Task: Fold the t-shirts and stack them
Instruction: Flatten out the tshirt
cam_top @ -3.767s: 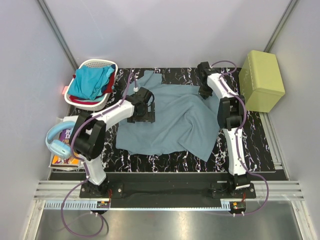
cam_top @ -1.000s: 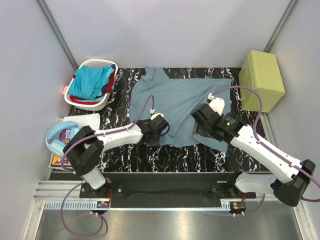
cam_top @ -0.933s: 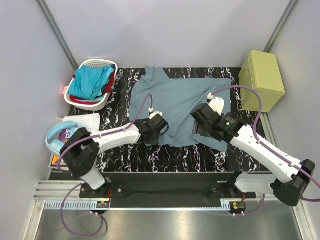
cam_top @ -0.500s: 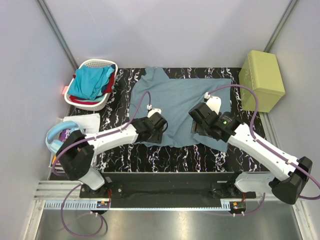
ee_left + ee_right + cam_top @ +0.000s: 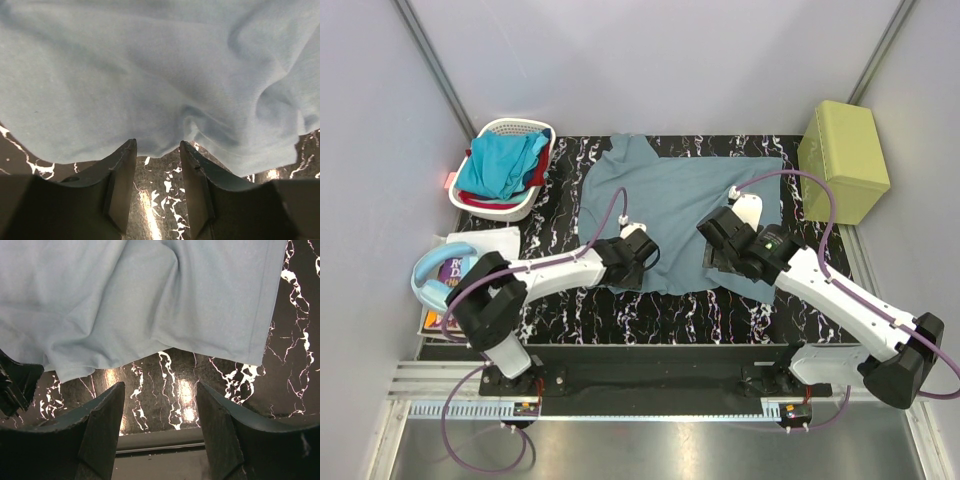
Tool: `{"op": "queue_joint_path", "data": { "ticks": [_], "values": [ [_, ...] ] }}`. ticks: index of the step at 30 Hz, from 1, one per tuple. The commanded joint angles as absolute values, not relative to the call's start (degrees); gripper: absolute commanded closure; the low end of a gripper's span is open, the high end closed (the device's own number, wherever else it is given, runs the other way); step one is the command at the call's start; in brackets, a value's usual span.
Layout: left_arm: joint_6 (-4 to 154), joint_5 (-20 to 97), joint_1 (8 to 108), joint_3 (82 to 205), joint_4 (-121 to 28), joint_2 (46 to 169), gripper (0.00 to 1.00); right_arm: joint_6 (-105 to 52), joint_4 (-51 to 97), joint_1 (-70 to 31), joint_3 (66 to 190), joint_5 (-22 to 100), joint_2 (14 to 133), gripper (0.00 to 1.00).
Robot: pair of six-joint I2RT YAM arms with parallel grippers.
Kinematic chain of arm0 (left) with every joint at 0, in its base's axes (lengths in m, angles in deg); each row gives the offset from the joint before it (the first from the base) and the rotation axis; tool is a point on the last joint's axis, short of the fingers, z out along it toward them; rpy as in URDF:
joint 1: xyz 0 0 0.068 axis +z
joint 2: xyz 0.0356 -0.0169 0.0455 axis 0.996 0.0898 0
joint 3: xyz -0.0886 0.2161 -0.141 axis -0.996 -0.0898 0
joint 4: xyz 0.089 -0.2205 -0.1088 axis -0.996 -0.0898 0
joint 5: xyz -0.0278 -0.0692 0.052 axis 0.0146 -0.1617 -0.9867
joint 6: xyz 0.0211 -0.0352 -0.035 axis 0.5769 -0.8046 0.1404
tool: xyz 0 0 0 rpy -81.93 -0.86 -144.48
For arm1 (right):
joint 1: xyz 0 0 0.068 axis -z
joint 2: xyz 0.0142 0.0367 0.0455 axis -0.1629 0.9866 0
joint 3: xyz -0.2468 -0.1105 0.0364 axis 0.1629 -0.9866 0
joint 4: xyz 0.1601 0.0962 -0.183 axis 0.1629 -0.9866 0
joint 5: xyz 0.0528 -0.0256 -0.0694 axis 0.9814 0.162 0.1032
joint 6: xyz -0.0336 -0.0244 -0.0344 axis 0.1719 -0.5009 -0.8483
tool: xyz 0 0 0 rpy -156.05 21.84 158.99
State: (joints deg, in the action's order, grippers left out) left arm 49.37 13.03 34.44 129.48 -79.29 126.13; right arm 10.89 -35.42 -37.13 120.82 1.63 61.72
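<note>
Mia: The marbled table (image 5: 570,315) carries the grey-blue t-shirt (image 5: 670,195), spread loosely over its middle and far half, with wrinkles along the near edge. The turquoise t-shirt (image 5: 498,165) and the red t-shirt (image 5: 540,170) sit bunched in the white basket (image 5: 516,122) at the far-left corner.

Tom: And the hands?

Mia: Both are released and hold nothing. The left hand (image 5: 157,145) has its fingers parted at the shirt's near edge, with cloth just beyond the tips. The right hand (image 5: 160,385) is spread wider, over bare table just short of the near-right corner.

Tom: So the step looks like taking the near edge for a fold.

Mia: Probably. Each hand should slip one finger under the edge and pinch a single layer, the two well apart. Then they should lift and carry together, so the fold lands straight.

Tom: Which way does the shirt lie?

Mia: Its longer span seems to run left to right. A lobe juts out at the far-left corner, perhaps a sleeve, and a stitched hem runs down the right side. Where the neck points cannot be told.
</note>
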Motion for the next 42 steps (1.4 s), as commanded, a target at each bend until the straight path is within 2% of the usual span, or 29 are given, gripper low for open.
{"op": "queue_joint_path", "data": {
  "ticks": [1, 7, 11, 12, 15, 19, 23, 26, 31, 39, 42],
  "values": [
    [48.4, 14.9, 34.2, 128.5, -76.8, 127.3, 0.55, 11.1, -34.8, -37.6, 121.2, -1.2, 61.1, 0.34],
    [47.4, 16.8, 34.2, 126.0, -74.7, 127.6, 0.55, 11.1, -35.0, -37.6, 120.9, -1.4, 61.0, 0.34],
    [47.2, 17.2, 34.2, 125.3, -74.4, 127.7, 0.70, 11.1, -35.0, -37.7, 120.9, -1.7, 61.1, 0.34],
    [47.2, 17.2, 34.2, 125.2, -74.5, 127.7, 0.78, 11.1, -34.9, -37.6, 120.9, -1.7, 61.1, 0.34],
    [47.2, 17.0, 34.2, 125.2, -74.5, 126.9, 0.90, 11.1, -34.9, -37.7, 121.2, -1.8, 61.4, 0.34],
    [47.4, 14.7, 34.2, 126.3, -76.8, 124.2, 0.98, 11.1, -34.7, -37.6, 120.9, -1.8, 61.9, 0.34],
    [48.5, 10.7, 34.2, 129.7, -80.7, 119.9, 0.99, 11.1, -34.1, -37.6, 120.6, -1.7, 62.0, 0.34],
    [50.1, 7.3, 34.7, 134.1, -83.8, 118.2, 0.96, 10.8, -33.7, -37.6, 120.6, -1.7, 62.4, 0.34],
    [52.2, 7.3, 39.2, 139.7, -85.2, 117.8, 0.94, 10.2, -33.3, -37.6, 121.1, -1.7, 62.9, 0.34],
    [55.6, 9.2, 47.2, 145.1, -84.5, 126.9, 0.93, 9.4, -33.0, -37.6, 120.7, -1.7, 62.7, 0.34],
    [56.7, 11.3, 50.3, 148.2, -83.6, 132.0, 0.88, 9.1, -33.0, -37.6, 120.4, -1.7, 62.5, 0.34]
  ]
}}
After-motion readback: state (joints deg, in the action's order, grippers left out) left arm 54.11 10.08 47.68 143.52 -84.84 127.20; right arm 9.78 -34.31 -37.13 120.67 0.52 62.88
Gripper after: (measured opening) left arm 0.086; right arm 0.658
